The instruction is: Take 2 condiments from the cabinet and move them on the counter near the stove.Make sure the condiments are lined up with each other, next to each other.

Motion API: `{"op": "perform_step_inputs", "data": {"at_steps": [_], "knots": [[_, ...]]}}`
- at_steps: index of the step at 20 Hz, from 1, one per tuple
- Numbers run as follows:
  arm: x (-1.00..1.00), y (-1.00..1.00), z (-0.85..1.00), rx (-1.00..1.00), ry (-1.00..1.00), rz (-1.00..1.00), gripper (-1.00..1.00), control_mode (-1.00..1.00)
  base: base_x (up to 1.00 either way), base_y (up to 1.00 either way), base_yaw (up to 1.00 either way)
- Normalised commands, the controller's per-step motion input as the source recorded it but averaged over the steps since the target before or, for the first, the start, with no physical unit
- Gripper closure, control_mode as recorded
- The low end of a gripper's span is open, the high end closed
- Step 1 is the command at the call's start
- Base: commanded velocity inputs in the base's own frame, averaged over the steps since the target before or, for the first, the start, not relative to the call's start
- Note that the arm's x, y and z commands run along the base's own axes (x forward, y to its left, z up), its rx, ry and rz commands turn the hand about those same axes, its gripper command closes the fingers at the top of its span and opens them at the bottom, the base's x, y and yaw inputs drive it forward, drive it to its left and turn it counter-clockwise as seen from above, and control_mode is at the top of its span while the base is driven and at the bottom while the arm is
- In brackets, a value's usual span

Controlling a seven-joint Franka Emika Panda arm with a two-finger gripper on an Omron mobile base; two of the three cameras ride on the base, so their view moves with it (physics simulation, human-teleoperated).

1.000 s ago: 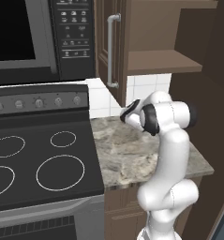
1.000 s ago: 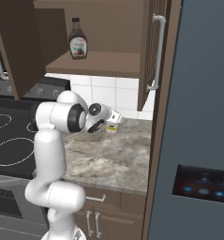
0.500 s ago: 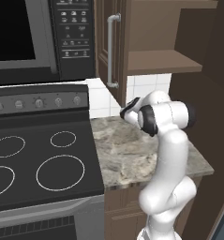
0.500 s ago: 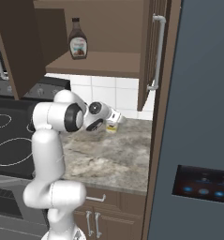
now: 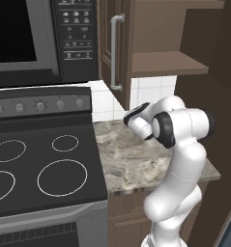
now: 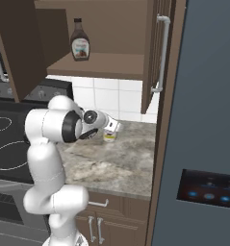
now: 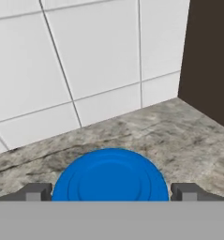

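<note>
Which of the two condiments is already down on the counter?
The white jar with the blue lid, between the gripper fingertips; the dark brown bottle stands on the cabinet shelf.

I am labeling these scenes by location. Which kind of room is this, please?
A simulated home kitchen, most likely: a glass-top stove beside a marbled counter, a wall cabinet above, and white backsplash tiles.

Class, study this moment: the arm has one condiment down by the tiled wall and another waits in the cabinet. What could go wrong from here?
1. The pincer straddles the blue-lidded jar closely; pulling away sideways might tip or drag it.
2. The jar sits by the back wall of the counter, well away from the stove; "near the stove" may not be met.
3. The brown bottle stands on the cabinet shelf; the open door could obstruct the reach.
</note>
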Motion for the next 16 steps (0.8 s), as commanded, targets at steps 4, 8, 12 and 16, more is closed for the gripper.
{"op": "perform_step_inputs", "data": {"at_steps": [4,8,12,16], "knots": [[-0.21,0.18,0.24,0.0,0.0,0.0,-1.0,-1.0,0.0,0.0,0.0],[-0.24,0.16,-0.03,0.0,0.01,0.0,-1.0,-1.0,0.0,0.0,0.0],[-0.48,0.19,-0.41,0.0,0.08,0.0,-1.0,-1.0,0.0,0.0,0.0],[-0.53,0.18,-0.82,0.0,0.1,0.0,-1.0,-1.0,0.0,0.0,0.0]]}}
